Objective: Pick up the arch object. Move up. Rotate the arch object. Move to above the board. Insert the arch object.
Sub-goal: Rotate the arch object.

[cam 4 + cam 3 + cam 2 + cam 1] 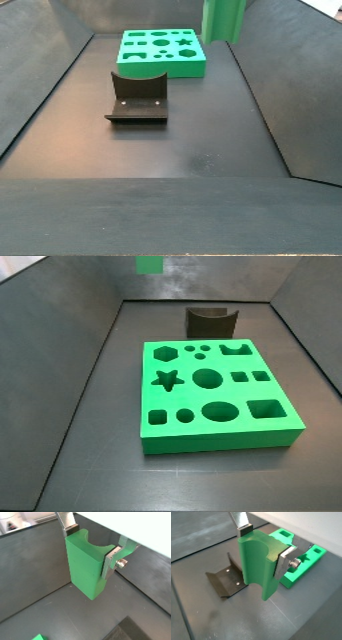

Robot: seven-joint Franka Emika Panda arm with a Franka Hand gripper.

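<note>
The gripper (266,546) is shut on the arch object (258,567), a bright green block with a curved groove down one side. It hangs lengthwise, well above the dark floor. Both wrist views show the silver fingers (111,560) pressing its two sides, and the gripper (91,546) carries it clear of everything. In both side views only part of the arch object (151,264) shows at the upper edge (223,20); the gripper itself is out of frame there. The board (221,442), a thick green slab with shaped cut-outs, lies on the floor (167,68), off to the side of the piece (304,564).
The fixture (138,97), a dark bracket on a base plate (210,321), stands on the floor near the board and below the held piece (226,579). Sloping dark walls (40,90) enclose the floor on all sides.
</note>
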